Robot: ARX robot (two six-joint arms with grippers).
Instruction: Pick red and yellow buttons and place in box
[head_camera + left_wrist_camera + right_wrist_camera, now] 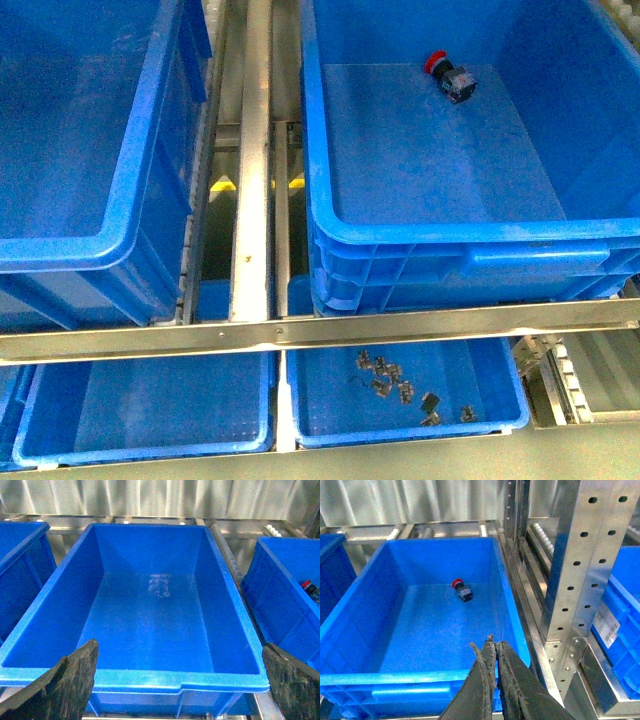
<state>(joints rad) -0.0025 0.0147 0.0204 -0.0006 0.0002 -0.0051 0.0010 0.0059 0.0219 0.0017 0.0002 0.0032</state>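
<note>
The red button (450,75) lies on its side on the floor of the right large blue box (460,235), near its far wall. It also shows in the right wrist view as the red button (462,590) in that box (395,680). The yellow button is out of view. A second deep blue bin (60,250) stands to the left, and its floor is bare in the left wrist view. My left gripper (179,644) is open above that bin's near rim (150,680). My right gripper (495,641) is shut and empty over the right box's near rim. Neither gripper shows in the front view.
A metal rack rail (300,330) crosses in front of the bins, and a steel beam (250,150) runs between them. Below sit shallow blue trays (150,410), one (495,395) holding several small metal parts (400,385). A perforated steel upright (580,555) stands right of the box.
</note>
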